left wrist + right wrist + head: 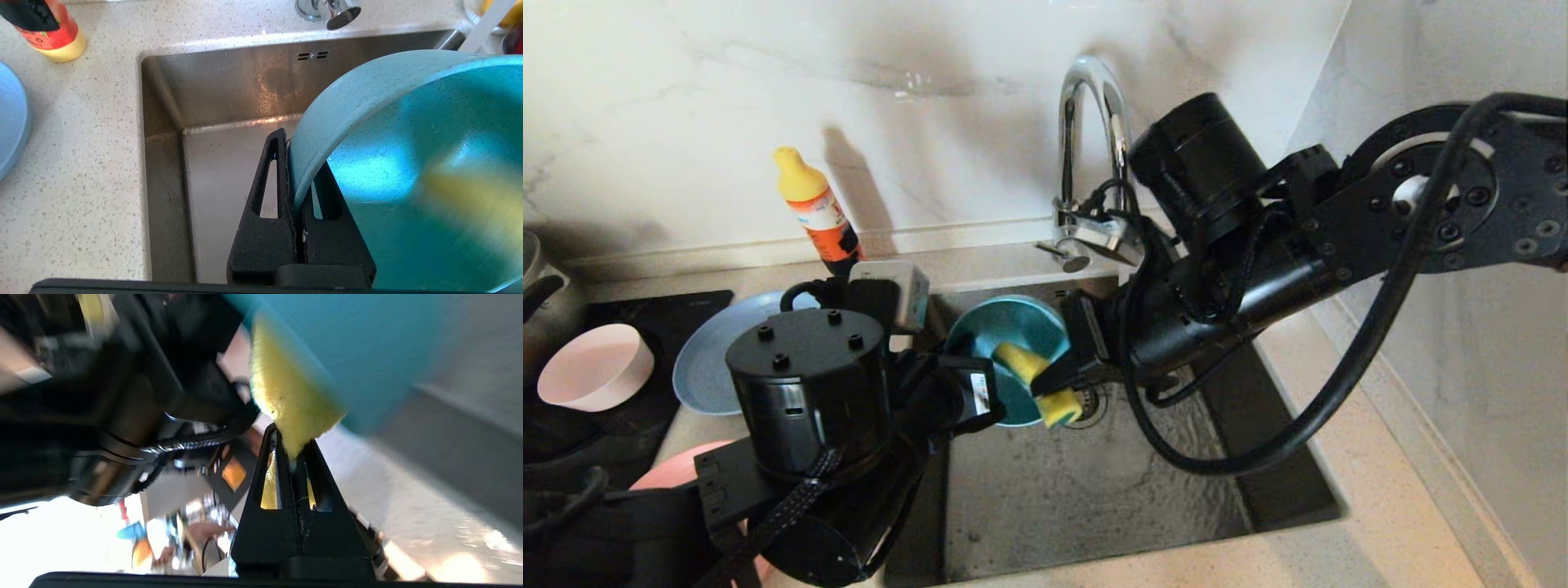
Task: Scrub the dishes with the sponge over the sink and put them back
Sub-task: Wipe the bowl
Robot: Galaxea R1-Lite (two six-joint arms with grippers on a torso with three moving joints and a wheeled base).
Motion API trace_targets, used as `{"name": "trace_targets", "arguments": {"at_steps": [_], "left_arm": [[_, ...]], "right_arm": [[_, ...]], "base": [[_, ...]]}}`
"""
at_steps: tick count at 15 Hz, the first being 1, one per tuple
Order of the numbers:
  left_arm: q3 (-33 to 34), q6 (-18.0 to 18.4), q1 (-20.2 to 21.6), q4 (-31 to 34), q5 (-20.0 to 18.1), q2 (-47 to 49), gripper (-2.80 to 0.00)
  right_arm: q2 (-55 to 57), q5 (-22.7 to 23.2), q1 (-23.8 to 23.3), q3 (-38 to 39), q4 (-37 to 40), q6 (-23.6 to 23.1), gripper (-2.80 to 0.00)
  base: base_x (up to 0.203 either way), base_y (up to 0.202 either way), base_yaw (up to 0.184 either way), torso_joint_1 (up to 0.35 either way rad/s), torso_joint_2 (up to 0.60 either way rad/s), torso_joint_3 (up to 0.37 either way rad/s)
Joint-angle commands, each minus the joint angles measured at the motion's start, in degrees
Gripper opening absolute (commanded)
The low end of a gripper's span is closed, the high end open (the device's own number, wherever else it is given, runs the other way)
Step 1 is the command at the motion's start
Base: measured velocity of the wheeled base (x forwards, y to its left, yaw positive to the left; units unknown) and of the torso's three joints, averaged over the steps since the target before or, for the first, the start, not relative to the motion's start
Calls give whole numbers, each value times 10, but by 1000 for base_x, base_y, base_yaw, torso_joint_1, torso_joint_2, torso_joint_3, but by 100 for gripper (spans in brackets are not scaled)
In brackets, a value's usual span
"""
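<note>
Over the sink (1094, 490), the teal bowl (1005, 322) is held tilted on its side. My left gripper (292, 143) is shut on the bowl's rim (327, 114), one finger inside and one outside. My right gripper (291, 435) is shut on the yellow sponge (286, 396), which presses against the teal bowl (359, 347). From the head view, the sponge (1045, 384) lies across the bowl's inside and lower rim. The pale pink bowl (596, 366) and grey-blue plate (698, 359) sit on the left. A salmon-pink plate (674, 472) shows partly behind my left arm.
The chrome faucet (1086, 147) arches just behind the bowl and my right arm. An orange soap bottle (817, 212) stands at the back of the counter. A black cooktop (662, 314) and a pot (539, 294) are at the far left. The drain strainer (1090, 404) is below the sponge.
</note>
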Motion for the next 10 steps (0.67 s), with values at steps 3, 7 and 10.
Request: {"name": "trace_targets", "arguments": {"at_steps": [3, 7, 10], "left_arm": [[0, -4, 1, -3, -11, 2, -280], [-10, -7, 16, 6, -32, 12, -280], [-40, -29, 25, 82, -58, 28, -280]], "right_arm": [[-55, 6, -69, 2, 6, 1, -280], [-109, 46, -145, 30, 30, 5, -280], [-165, 62, -185, 94, 31, 4, -280]], "base": [[0, 0, 0, 0, 0, 0], [0, 0, 0, 0, 0, 0], [0, 0, 0, 0, 0, 0]]}}
